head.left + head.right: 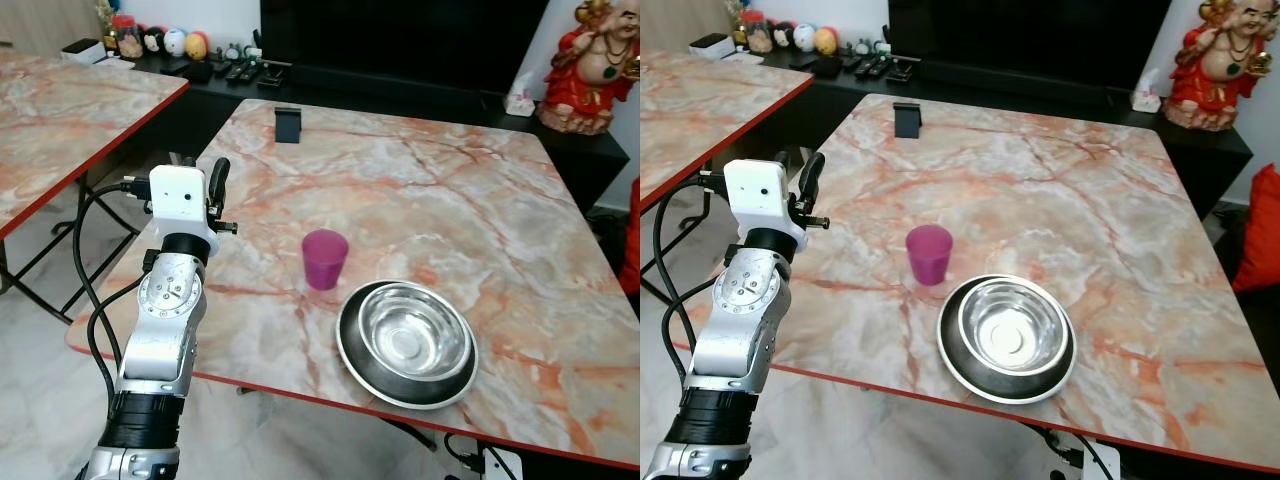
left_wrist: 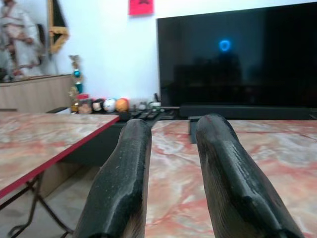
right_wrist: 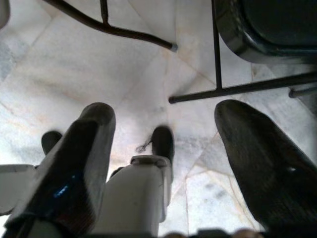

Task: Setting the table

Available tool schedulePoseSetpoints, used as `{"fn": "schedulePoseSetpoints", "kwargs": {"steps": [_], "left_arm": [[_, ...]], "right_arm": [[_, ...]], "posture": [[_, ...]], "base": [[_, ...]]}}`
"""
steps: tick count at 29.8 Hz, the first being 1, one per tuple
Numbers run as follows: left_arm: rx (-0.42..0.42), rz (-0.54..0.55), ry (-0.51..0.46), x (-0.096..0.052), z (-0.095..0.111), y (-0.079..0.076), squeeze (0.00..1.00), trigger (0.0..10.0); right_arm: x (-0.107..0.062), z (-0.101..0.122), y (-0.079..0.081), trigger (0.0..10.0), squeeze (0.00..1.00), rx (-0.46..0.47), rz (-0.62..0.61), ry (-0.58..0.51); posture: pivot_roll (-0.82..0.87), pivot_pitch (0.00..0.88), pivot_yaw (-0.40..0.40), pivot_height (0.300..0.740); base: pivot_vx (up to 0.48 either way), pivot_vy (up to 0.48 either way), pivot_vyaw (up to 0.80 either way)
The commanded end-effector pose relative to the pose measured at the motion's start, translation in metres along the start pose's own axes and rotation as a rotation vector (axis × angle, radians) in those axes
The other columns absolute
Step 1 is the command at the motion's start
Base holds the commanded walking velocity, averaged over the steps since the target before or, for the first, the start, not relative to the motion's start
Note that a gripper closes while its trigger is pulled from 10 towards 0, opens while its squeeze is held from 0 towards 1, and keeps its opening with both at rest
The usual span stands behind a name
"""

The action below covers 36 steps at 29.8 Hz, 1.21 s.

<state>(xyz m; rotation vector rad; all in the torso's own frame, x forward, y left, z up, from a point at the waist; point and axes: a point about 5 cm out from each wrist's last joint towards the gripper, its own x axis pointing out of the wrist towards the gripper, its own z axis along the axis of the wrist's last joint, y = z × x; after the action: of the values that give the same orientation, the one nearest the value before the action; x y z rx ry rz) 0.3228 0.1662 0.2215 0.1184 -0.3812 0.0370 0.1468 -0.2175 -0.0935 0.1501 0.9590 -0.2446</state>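
We see a shiny round stainless-steel bowl [image 1: 413, 335] sitting inside a wider dark-rimmed round metal plate [image 1: 358, 364] on the orange-veined marble table with a red edge [image 1: 480, 200]. Nothing lies in the bowl. A small translucent purple plastic cup [image 1: 325, 258] stands upright just beside the plate, apart from it, and what it holds we cannot make out.

Our left silver arm rises from below the near table edge, its wrist turned so the left gripper [image 1: 205, 183] points forward across the tabletop. In the left wrist view its two black fingers [image 2: 121, 188] stand a little apart with nothing between them, a strip of marble showing through the gap. The purple cup lies to the right of this gripper, well apart from it. The bowl and plate lie further right again, close to the near edge. A small black upright stand [image 1: 288, 124] sits ahead of the gripper, near the far edge.

Our right arm hangs low. The right gripper [image 3: 168, 148] points down at a pale tiled floor [image 3: 64, 69], fingers spread wide and holding nothing, with thin black metal chair legs [image 3: 233, 89] beyond them.

A second marble table [image 1: 60, 110] stands off to the left of the left gripper.
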Motion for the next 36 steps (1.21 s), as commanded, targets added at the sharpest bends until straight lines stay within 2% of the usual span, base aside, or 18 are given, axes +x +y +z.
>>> {"fn": "schedulePoseSetpoints", "kwargs": {"steps": [1,36], "left_arm": [[-0.019,-0.021,-0.017,0.0023,0.0064,-0.0067,0.0,10.0],[-0.021,-0.031,-0.002,0.0042,0.0047,-0.007,0.0,10.0]], "right_arm": [[-0.0013,-0.0022,-0.0058,10.0,0.0,-0.003,-0.015,0.001],[-0.0009,-0.0002,-0.0054,10.0,0.0,0.003,-0.015,-0.007]], "posture": [[0.13,0.0,-0.038,0.74],[0.12,0.0,-0.035,0.74]], "base": [[0.0,0.349,0.0],[0.0,0.364,0.0]]}}
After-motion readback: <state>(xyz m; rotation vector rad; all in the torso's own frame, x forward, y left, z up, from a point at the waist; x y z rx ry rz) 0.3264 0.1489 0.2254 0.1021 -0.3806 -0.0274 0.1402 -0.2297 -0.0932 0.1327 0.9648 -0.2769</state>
